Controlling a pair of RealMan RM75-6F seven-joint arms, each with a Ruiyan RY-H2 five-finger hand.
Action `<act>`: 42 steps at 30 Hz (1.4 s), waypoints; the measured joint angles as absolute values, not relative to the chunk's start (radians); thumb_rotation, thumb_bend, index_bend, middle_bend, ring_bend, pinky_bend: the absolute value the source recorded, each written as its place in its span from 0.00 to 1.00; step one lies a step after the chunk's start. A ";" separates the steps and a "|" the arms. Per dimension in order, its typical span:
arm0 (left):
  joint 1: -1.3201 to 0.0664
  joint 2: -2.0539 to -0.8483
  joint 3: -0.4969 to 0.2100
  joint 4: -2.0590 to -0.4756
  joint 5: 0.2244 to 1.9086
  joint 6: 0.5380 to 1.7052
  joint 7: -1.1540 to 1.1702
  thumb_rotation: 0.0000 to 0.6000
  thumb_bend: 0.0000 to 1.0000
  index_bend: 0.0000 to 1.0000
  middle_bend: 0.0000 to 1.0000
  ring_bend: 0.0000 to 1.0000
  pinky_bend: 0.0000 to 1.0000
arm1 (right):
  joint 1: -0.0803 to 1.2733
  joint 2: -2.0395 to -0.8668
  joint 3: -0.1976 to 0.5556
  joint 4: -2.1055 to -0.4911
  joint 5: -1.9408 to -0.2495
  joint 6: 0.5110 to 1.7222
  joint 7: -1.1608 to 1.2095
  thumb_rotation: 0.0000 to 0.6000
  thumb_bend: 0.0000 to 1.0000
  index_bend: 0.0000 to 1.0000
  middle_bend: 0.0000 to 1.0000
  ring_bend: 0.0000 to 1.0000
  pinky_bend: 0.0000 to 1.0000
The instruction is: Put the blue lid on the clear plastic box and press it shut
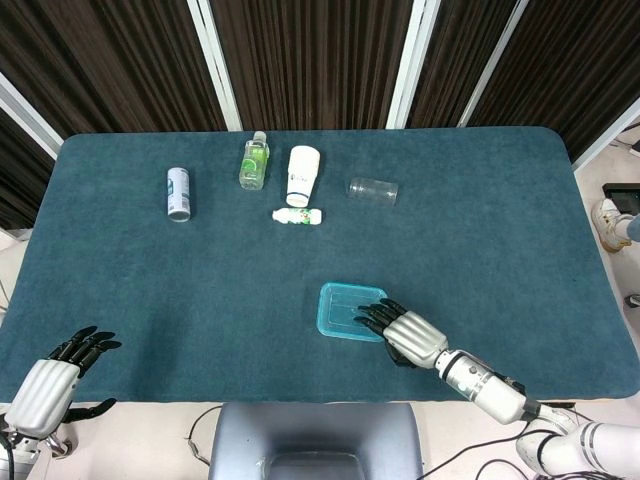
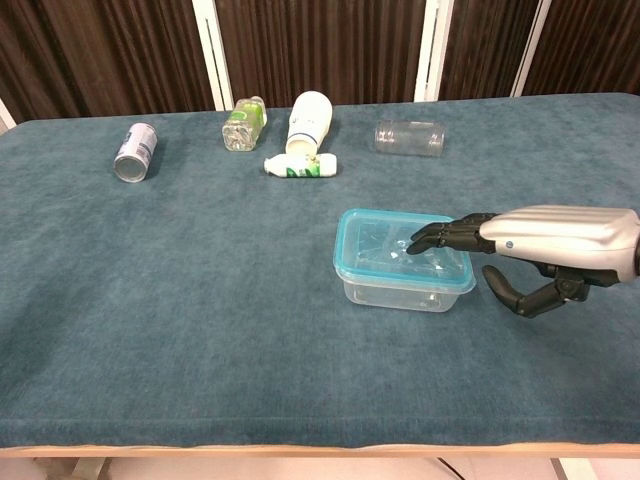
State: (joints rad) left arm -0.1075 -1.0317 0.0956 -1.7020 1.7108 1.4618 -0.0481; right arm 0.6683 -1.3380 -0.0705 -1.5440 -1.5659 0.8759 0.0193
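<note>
A: Which step?
B: Pressing. The blue lid [image 2: 404, 251] sits on the clear plastic box [image 2: 402, 293], table [image 1: 500, 250] at five o'clock. The right hand [image 2: 545, 243] lays flat, extended fingers [image 2: 440, 238] on it, holding nothing.
A: Next?
B: Probably firm downward pressure along the rim.
A: Obstacles?
B: None. Can [image 1: 178, 193], bottles [image 1: 254, 160], cup [image 1: 302, 175], jar [image 1: 373, 189] lie well apart at twelve. Left hand [image 1: 48, 389] idles, fingers spread.

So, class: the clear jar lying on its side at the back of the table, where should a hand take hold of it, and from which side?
Probably around the middle of the clear jar, coming down from above. It lies on its side with its length running left-right, so fingers can close across its round body front to back. It stands apart from the white cup.
</note>
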 measured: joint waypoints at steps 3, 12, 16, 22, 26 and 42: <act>-0.108 -1.032 0.096 -1.702 1.712 1.461 -0.047 1.00 0.40 0.27 0.19 0.11 0.29 | 0.668 -1.338 -0.069 -1.543 -1.565 0.877 0.020 1.00 0.99 0.11 0.11 0.09 0.11; -0.107 -1.032 0.097 -1.702 1.713 1.461 -0.045 1.00 0.40 0.27 0.19 0.11 0.29 | 0.666 -1.335 -0.068 -1.546 -1.567 0.878 0.021 1.00 0.99 0.11 0.11 0.09 0.11; -0.107 -1.032 0.098 -1.702 1.714 1.462 -0.044 1.00 0.40 0.27 0.19 0.11 0.29 | 0.665 -1.335 -0.068 -1.546 -1.568 0.881 0.025 1.00 0.99 0.11 0.11 0.09 0.11; -0.107 -1.033 0.098 -1.702 1.713 1.461 -0.044 1.00 0.40 0.27 0.19 0.11 0.29 | 0.662 -1.334 -0.067 -1.548 -1.578 0.894 0.034 1.00 0.99 0.10 0.10 0.09 0.11; -0.107 -1.032 0.099 -1.702 1.715 1.462 -0.046 1.00 0.40 0.27 0.19 0.11 0.29 | 0.657 -1.327 -0.060 -1.561 -1.585 0.922 0.041 1.00 0.99 0.09 0.10 0.09 0.11; -0.105 -1.027 0.098 -1.706 1.707 1.461 -0.045 1.00 0.40 0.27 0.19 0.11 0.29 | 0.709 -1.321 0.028 -1.670 -1.502 0.874 -0.133 1.00 0.48 0.25 0.19 0.25 0.24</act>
